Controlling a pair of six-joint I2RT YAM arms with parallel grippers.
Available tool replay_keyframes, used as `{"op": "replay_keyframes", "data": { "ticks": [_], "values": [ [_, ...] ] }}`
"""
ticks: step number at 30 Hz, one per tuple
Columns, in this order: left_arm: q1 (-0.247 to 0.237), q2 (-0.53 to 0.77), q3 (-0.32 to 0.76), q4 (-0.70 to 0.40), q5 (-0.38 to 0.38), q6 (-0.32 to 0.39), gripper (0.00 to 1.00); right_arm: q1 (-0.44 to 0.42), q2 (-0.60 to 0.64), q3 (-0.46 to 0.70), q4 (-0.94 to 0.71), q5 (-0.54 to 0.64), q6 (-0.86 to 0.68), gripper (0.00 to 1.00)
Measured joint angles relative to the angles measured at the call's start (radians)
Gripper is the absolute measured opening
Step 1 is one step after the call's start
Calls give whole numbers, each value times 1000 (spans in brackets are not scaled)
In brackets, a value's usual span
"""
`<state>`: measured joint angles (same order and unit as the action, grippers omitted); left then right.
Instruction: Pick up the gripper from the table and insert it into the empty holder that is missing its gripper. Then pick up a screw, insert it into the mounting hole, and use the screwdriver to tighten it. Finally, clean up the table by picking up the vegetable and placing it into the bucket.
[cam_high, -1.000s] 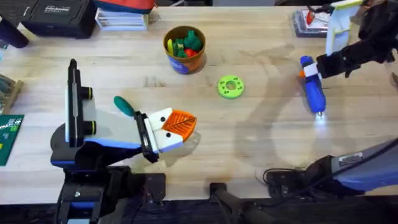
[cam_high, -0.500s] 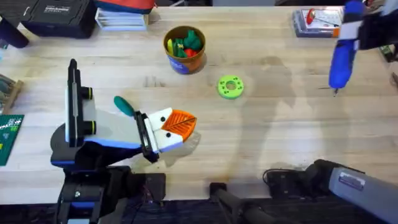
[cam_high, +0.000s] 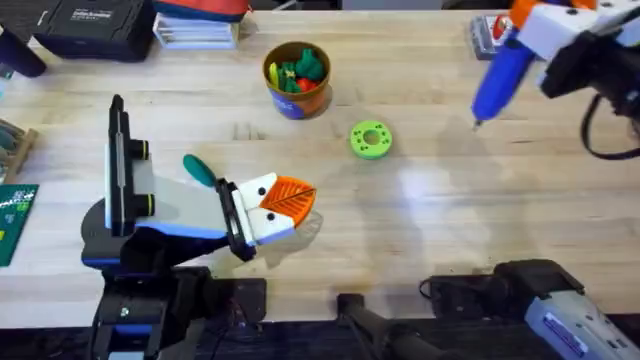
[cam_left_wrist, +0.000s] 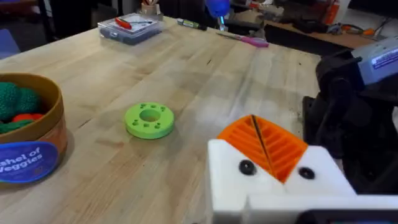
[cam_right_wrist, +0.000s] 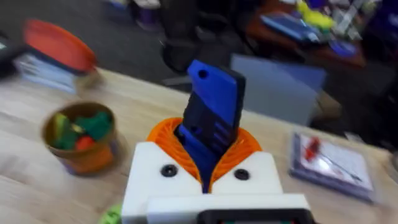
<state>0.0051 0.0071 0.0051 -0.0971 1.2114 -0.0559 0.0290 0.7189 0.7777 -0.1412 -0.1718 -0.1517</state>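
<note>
Screwdriver (cam_high: 499, 77) clamped between right gripper (cam_right_wrist: 210, 165) jaws, tip tilted down above table (cam_high: 430, 230)

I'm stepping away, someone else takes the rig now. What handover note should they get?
Right end effector: shut on the screwdriver, held above the table's far right.
Left end effector: resting low on the table, holding nothing.
Vegetable: on the table beside the left arm.
Bucket: at the far middle, with toy vegetables inside.
Green ring: mid-table.
Left: drive the screw, then put the vegetable in the bucket.
</note>
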Motion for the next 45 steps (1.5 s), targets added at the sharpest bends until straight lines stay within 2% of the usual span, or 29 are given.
{"op": "replay_keyframes", "data": {
  "ticks": [10, 20, 21, 29, 35, 40, 45],
  "values": [
    [0, 0, 0, 0, 0, 0, 5, 367, 32, -80, 343, 20, 97, 26],
    [0, 0, 0, 0, 0, 0, 5, 711, 224, -88, 732, 37, 123, 26],
    [0, 0, 0, 0, 0, 0, 5, 787, 288, -88, 828, 37, 129, 26],
    [0, 0, 0, 0, 0, 0, 5, 910, 374, -89, 906, 36, 133, 26],
    [0, 0, 0, 0, 0, 0, 5, 941, 374, -121, 940, 37, 119, 26],
    [0, 0, 0, 0, 0, 0, 5, 964, 374, -191, 1058, 36, 102, 26],
    [0, 0, 0, 0, 0, 0, 5, 973, 374, -216, 1095, 29, 99, 26]
  ]
}}
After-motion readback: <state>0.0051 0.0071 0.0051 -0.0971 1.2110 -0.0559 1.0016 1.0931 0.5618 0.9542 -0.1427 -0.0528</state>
